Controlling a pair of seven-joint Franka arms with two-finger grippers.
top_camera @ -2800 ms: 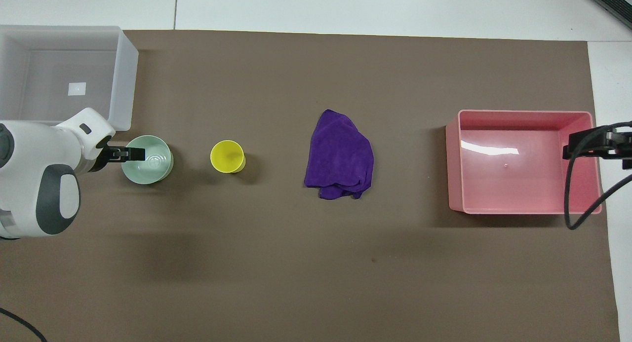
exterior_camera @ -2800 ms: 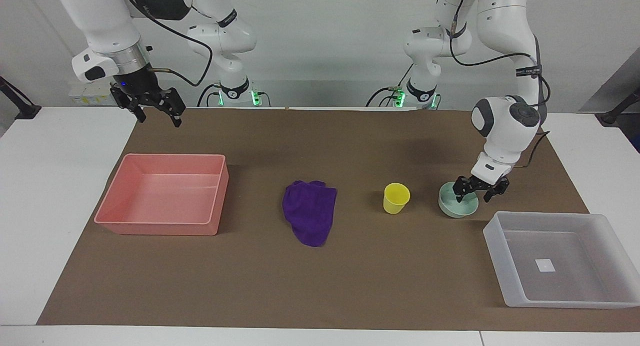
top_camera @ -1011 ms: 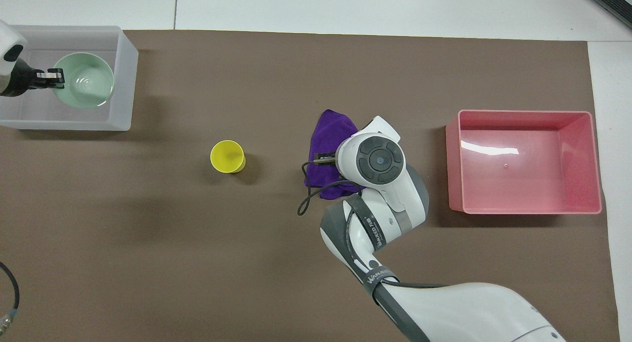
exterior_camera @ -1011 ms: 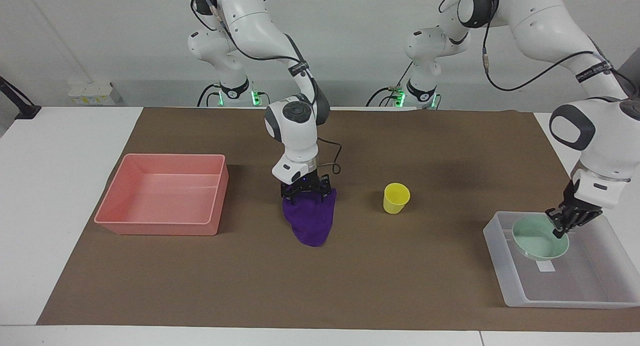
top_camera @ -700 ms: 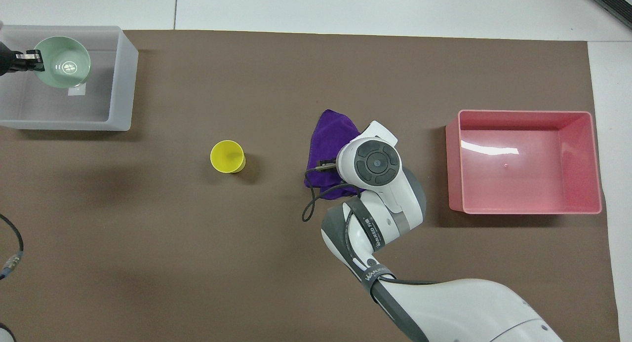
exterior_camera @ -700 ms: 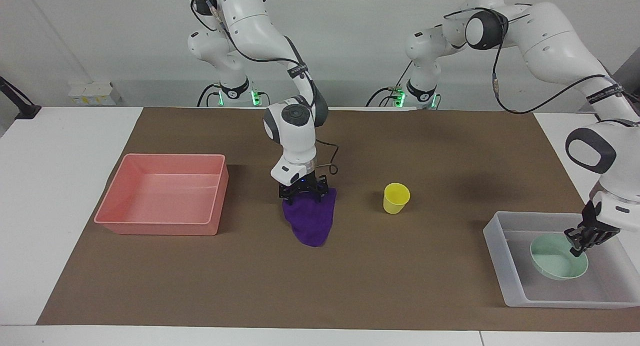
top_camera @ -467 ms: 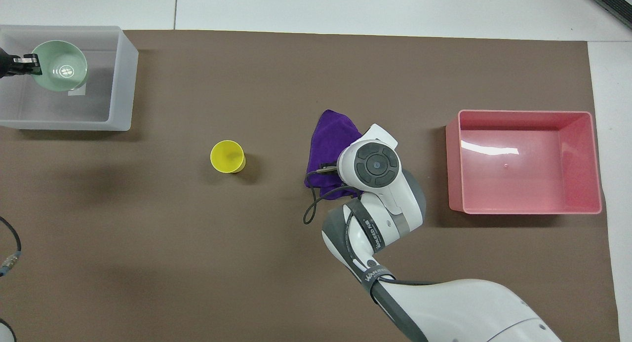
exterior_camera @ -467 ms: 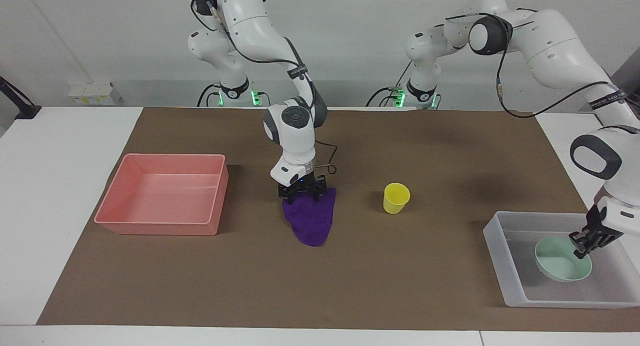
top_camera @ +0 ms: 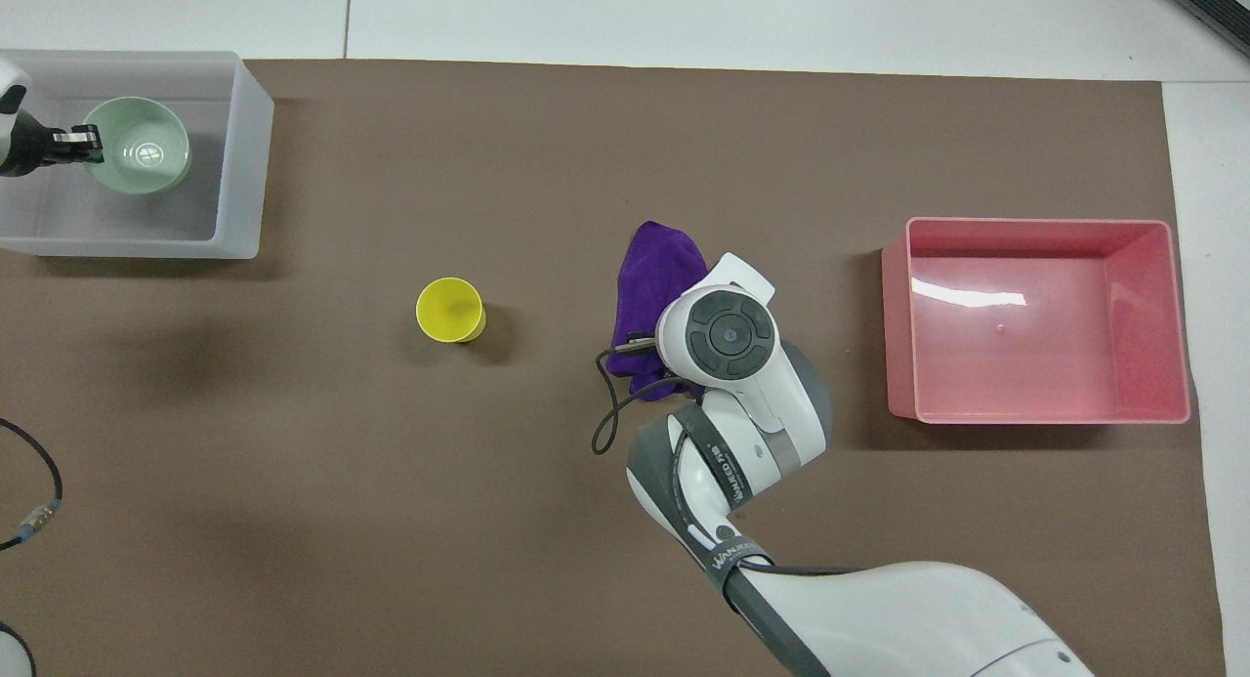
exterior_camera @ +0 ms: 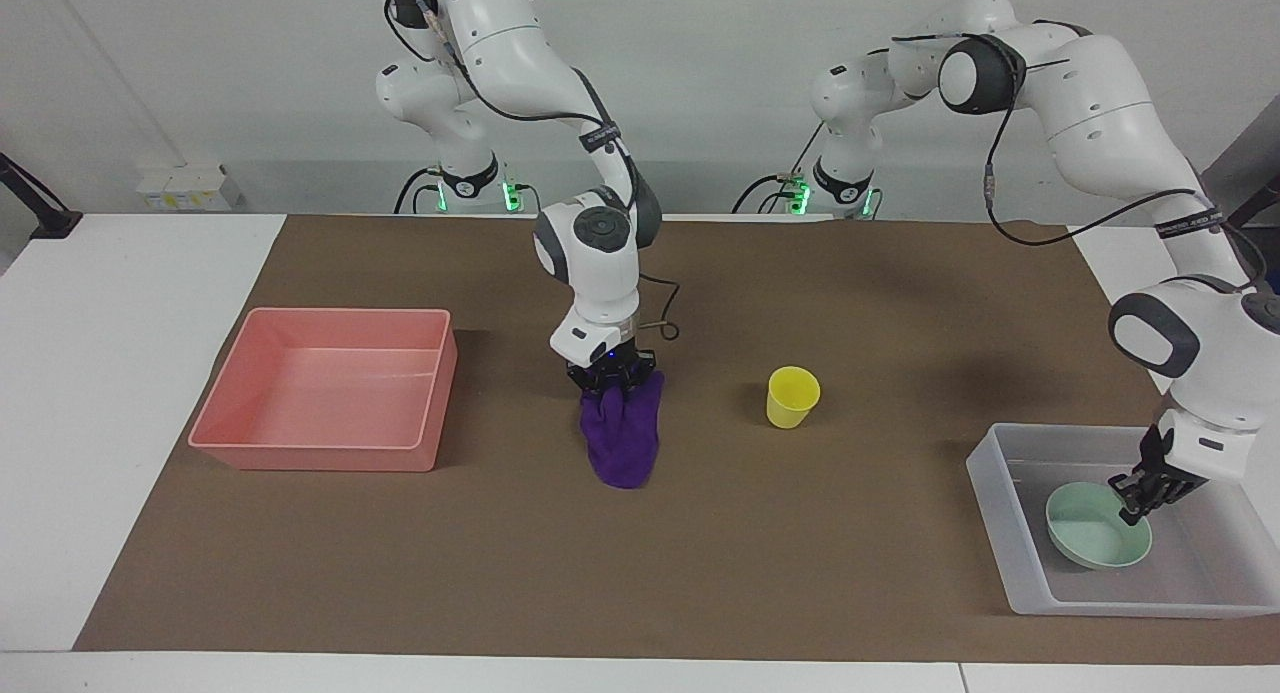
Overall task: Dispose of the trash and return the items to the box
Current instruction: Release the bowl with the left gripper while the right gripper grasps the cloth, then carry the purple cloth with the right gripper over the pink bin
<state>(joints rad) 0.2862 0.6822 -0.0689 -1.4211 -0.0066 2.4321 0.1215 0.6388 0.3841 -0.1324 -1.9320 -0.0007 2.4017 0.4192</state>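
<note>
The purple rag (exterior_camera: 620, 438) (top_camera: 656, 267) lies mid-table, bunched into a narrow heap. My right gripper (exterior_camera: 612, 381) presses down on the end of the rag nearest the robots, closing on a pinch of the cloth; from overhead its wrist hides the fingers. The mint-green bowl (exterior_camera: 1095, 528) (top_camera: 142, 159) sits low inside the translucent box (exterior_camera: 990, 493) (top_camera: 239, 169) at the left arm's end. My left gripper (exterior_camera: 1135, 508) (top_camera: 90, 145) is shut on the bowl's rim. The yellow cup (exterior_camera: 792, 396) (top_camera: 449, 310) stands upright between rag and box.
A pink tray (exterior_camera: 330, 453) (top_camera: 894, 316) stands at the right arm's end of the brown mat, beside the rag. The right arm's cable loops just above the mat next to the rag.
The right gripper's fingers began closing on the rag and drew it into a narrower bunch. The left gripper lowered the bowl into the box and shifted it slightly toward the table's middle.
</note>
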